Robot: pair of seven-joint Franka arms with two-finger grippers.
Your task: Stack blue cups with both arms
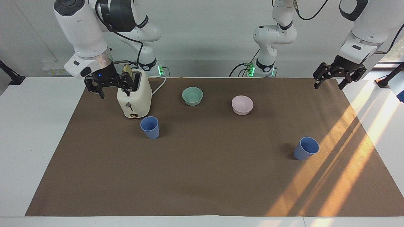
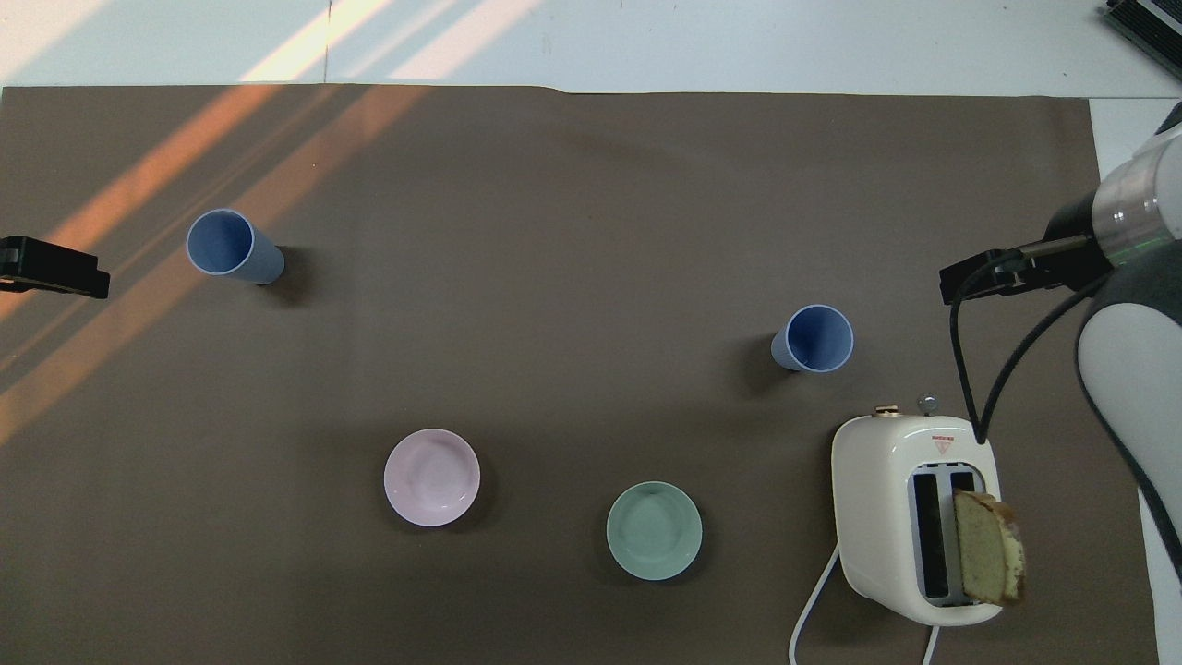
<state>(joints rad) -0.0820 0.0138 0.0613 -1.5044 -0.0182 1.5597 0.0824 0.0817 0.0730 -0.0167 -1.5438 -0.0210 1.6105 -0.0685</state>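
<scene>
Two blue cups stand upright on the brown mat. One cup (image 1: 150,127) (image 2: 814,338) is just beside the toaster, farther from the robots than it. The other cup (image 1: 306,148) (image 2: 231,247) stands alone toward the left arm's end, in the sunlight streaks. My right gripper (image 1: 114,92) (image 2: 986,275) hangs open and empty in the air beside the toaster, over the mat's edge. My left gripper (image 1: 328,86) (image 2: 51,268) hangs open and empty over the mat's corner at its own end, well apart from the second cup.
A cream toaster (image 1: 134,97) (image 2: 910,517) with a bread slice (image 2: 988,559) in one slot stands near the right arm. A mint-green bowl (image 1: 192,96) (image 2: 654,530) and a pink bowl (image 1: 242,104) (image 2: 431,477) sit nearer the robots than the cups.
</scene>
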